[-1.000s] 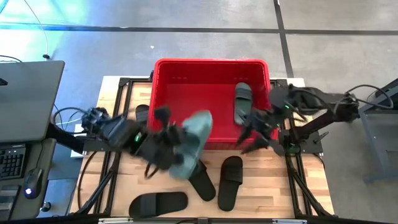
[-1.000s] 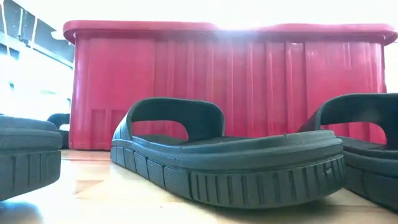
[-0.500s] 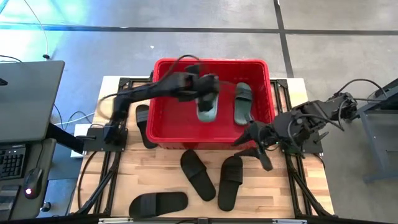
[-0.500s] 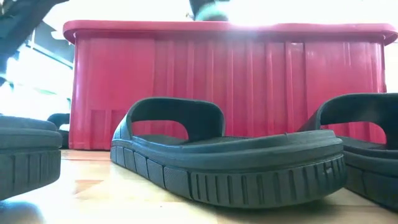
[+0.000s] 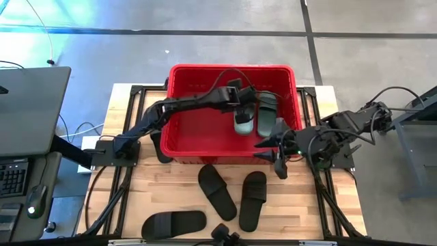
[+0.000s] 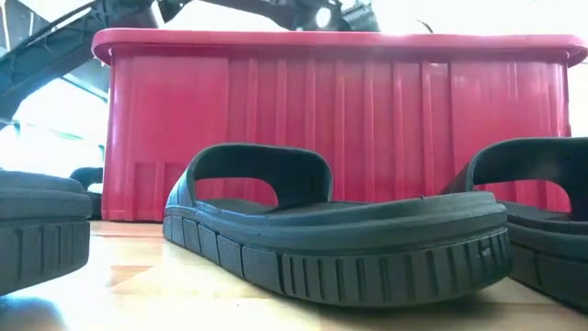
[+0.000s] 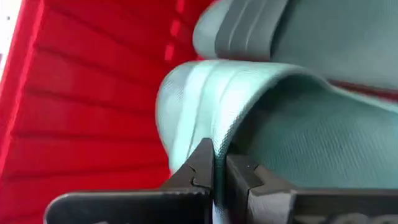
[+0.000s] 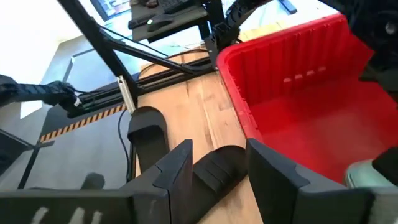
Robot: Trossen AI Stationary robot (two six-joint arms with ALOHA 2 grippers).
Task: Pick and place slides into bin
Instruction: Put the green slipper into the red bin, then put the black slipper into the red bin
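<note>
The red bin (image 5: 181, 109) stands at the table's far middle. My left gripper (image 5: 242, 108) reaches into it and is shut on a sage-green slide (image 5: 244, 124), right beside a second sage-green slide (image 5: 267, 113) that lies on the bin's floor. My right gripper (image 5: 276, 156) is open and empty over the bin's near right corner. In the right wrist view a black slide (image 8: 214, 169) lies on the table below its fingers (image 8: 219, 167). Two black slides (image 5: 217, 193) (image 5: 252, 199) lie side by side near the bin. My left gripper pinches the ribbed strap of the green slide at its edge (image 7: 219, 134) between its two fingers (image 7: 200, 169). The arm comes from the table's left, over the bin's rim. Whether the sole rests on the bin's floor, I cannot tell.
A third black slide (image 5: 173, 222) lies at the near left. Another black slide (image 5: 156, 131) lies left of the bin. In the low view the bin's near wall (image 6: 322, 119) rises behind a black slide (image 6: 340, 244). A desk with a keyboard (image 5: 27, 123) stands left of the table.
My left gripper has carried the green slide from high over the bin's near rim toward the right and down inside the bin, beside the other green slide. My right gripper has come down a little at the bin's rim.
</note>
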